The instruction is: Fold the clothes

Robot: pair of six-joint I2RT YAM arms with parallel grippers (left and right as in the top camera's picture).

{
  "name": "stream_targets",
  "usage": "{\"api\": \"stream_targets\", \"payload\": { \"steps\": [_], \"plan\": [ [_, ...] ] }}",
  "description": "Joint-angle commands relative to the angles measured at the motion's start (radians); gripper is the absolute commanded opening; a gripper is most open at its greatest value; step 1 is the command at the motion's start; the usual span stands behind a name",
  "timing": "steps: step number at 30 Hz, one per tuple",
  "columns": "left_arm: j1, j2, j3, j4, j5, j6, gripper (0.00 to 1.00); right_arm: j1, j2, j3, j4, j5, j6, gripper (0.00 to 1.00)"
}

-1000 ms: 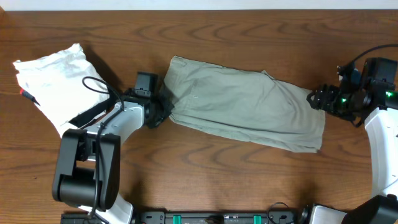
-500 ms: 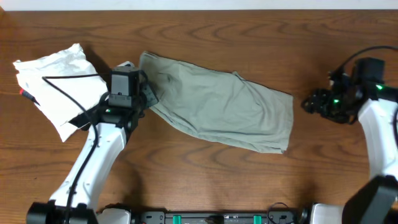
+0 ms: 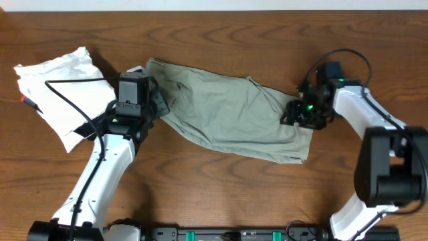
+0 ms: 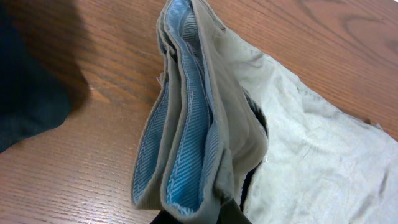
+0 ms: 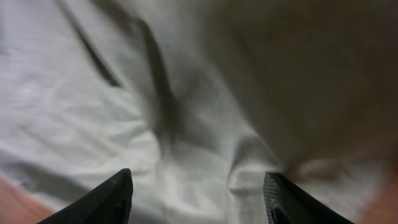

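Clothes [image 3: 231,117] of greyish olive-khaki lie flat and stretched across the brown wooden surface [image 3: 221,181], slanting from the left fingers [image 3: 159,104] to the right fingers [image 3: 295,114]. The cloth is creased along its length, and its lower right corner spreads out just below the right fingers.

The left fingers pinch the waistband end of the clothes. In the left wrist view this end is bunched into several upright layers, with blue ribbed lining showing between the khaki folds. The layers are gathered where they meet the dark fingers [image 4: 199,216] at the bottom edge. Beyond the bunch, the rest of the cloth lies flat on the wood to the right.

The right fingers sit over the opposite end of the clothes. In the right wrist view the two black tips [image 5: 115,194] are spread wide apart with wrinkled cloth filling the space between and beyond them. Whether the tips touch the cloth cannot be told.

A white garment [image 3: 57,84] lies crumpled on the surface beyond the left fingers, on the side away from the clothes and near the left arm.
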Motion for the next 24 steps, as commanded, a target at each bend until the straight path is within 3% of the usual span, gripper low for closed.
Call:
{"api": "stream_targets", "payload": {
  "steps": [1, 7, 13, 19, 24],
  "plan": [
    [0.005, -0.018, 0.003, 0.003, -0.019, 0.02, 0.06, 0.008, 0.056, 0.001, 0.01, -0.003, 0.021, 0.65],
    [0.005, -0.06, 0.003, 0.043, 0.022, 0.024, 0.06, 0.008, 0.108, 0.001, 0.019, 0.017, 0.021, 0.65],
    [-0.043, -0.122, 0.003, 0.085, 0.14, 0.197, 0.06, 0.009, 0.109, 0.001, 0.019, 0.039, 0.028, 0.66],
    [-0.201, -0.13, 0.003, 0.089, 0.142, 0.399, 0.06, 0.01, 0.109, 0.001, 0.004, 0.039, 0.039, 0.66],
    [-0.341, -0.123, 0.003, 0.138, 0.142, 0.44, 0.06, 0.021, 0.109, 0.001, -0.019, 0.05, 0.05, 0.66]
  ]
}}
